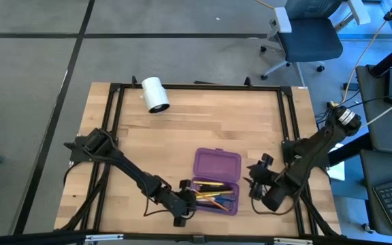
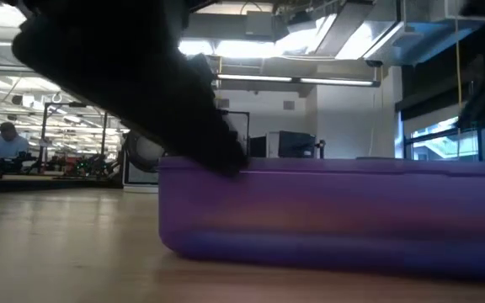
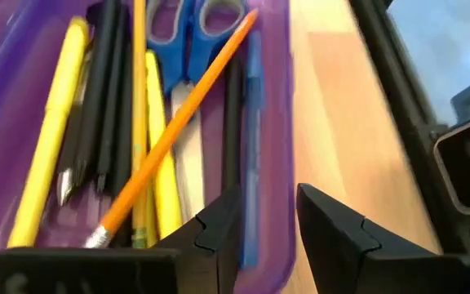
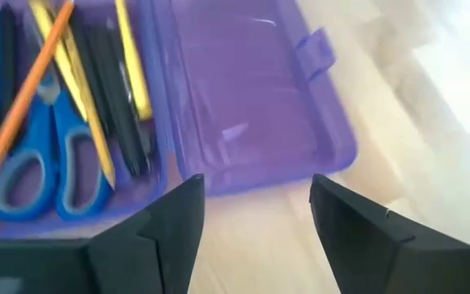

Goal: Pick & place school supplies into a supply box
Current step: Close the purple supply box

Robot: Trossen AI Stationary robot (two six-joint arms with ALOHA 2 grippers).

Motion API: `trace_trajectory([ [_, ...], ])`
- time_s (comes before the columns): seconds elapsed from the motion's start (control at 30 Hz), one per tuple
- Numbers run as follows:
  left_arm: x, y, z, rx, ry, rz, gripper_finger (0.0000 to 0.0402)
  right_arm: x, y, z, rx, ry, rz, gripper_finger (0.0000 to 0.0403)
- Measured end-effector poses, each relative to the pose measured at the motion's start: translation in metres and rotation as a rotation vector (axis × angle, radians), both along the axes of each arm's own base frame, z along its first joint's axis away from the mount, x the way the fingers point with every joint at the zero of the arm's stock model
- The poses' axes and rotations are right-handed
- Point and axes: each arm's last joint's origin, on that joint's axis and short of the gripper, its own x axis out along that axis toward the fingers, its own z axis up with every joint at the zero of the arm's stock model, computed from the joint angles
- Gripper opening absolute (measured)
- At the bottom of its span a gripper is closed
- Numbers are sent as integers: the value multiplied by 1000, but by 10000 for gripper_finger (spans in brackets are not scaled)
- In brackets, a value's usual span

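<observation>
pens and scissors are lying inside the supply box; left gripper is hovering beside it, fingers spread; right gripper is waiting spread on the opposite side.

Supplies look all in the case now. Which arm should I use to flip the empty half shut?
Probably right. The right gripper is open, facing the empty half of the pencil case. The left gripper sits at the filled half's edge, over the pens.
</observation>
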Motion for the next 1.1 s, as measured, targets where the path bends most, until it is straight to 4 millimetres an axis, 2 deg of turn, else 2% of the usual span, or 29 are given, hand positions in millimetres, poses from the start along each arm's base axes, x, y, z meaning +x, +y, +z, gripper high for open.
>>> trace_trajectory([
  [0.23, -2, 3, 6, 16, 18, -14, 111, -23, -11, -56, 26, -64, 58, 225],
  [0.4, -1, 8, 5, 27, 31, -2, 111, -30, -19, -79, 97, -144, 97, 225],
  [0.53, 1, 13, 4, 42, 45, 13, 112, -34, -24, -88, 101, -174, 130, 225],
  [0.9, 4, 25, 2, 64, 79, 46, 111, -38, -36, -98, 168, -170, 38, 225],
  [1.1, 4, 24, 1, 88, 85, -16, 111, -38, -42, -101, 134, -169, 26, 225],
])
